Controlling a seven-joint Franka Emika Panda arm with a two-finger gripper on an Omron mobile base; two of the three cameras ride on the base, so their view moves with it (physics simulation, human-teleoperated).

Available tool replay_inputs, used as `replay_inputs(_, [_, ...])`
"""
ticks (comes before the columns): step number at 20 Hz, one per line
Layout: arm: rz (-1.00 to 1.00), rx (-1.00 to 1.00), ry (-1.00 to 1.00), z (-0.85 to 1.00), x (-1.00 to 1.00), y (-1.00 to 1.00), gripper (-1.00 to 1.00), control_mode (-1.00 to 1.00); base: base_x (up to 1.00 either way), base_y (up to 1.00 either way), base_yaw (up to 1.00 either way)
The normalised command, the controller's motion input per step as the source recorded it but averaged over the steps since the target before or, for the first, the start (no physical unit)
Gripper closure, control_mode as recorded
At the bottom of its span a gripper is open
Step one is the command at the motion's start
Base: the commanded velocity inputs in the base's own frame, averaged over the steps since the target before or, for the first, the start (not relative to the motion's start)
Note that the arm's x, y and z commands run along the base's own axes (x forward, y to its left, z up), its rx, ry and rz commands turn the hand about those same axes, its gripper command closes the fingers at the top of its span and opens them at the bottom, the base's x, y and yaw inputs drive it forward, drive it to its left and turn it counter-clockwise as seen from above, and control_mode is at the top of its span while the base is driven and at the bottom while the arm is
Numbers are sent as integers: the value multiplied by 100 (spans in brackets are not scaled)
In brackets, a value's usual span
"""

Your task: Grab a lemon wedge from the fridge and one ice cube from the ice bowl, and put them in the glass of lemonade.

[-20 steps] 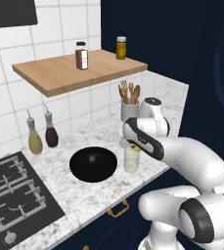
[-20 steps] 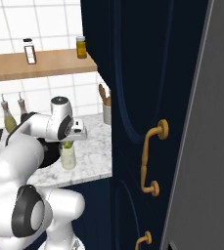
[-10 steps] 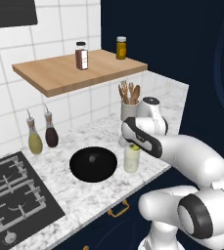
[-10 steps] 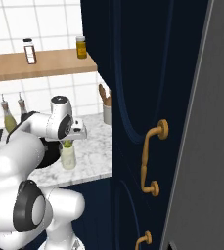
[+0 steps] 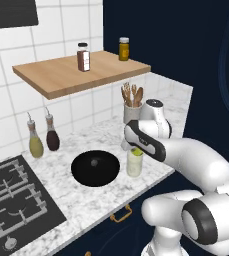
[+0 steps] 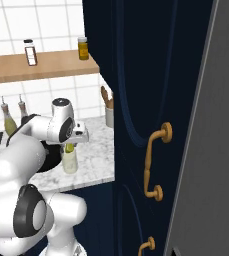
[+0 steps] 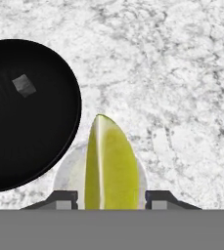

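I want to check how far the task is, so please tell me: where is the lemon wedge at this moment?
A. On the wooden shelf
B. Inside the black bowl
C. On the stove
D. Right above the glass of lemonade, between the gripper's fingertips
D: in the hand view the lemon wedge sits between the two fingertips of the gripper, over the rim of the glass, beside the black bowl.

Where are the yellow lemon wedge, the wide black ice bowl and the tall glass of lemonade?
yellow lemon wedge (image 7: 108,163): hand view, middle of its face.
wide black ice bowl (image 5: 95,168): left base view, inner floor.
tall glass of lemonade (image 5: 134,164): left base view, side wall.
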Motion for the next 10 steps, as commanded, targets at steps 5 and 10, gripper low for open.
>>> replay_inputs(5, [0, 0, 0, 0, 0, 0, -100, -100, 0, 0, 0])
replay_inputs(10, [0, 1, 0, 5, 0, 0, -100, -100, 0, 0, 0])
